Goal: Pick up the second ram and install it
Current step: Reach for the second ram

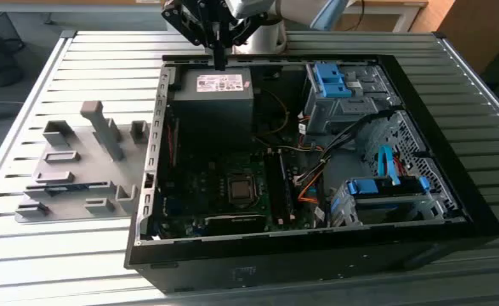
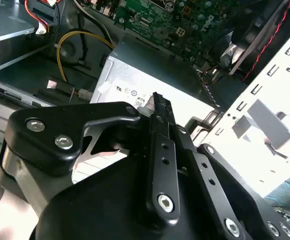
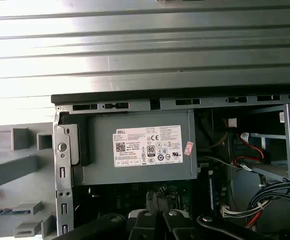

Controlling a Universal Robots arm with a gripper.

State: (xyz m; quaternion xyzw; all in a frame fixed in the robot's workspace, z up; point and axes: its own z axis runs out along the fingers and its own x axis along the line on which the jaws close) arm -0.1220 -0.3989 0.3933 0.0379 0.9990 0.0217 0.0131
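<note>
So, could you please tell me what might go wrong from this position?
1. The hand hangs above the power supply, by the case rim; a low sideways move could strike either.
2. Loose cables lie next to the motherboard and might snag a descending hand.

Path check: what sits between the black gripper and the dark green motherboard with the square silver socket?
Grey power supply box with a white label, in the exterior view.

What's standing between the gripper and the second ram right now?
Nothing visible blocks it from above. The gripper hangs over the power supply; the second ram lies in the gray fixture outside the case wall.
</note>
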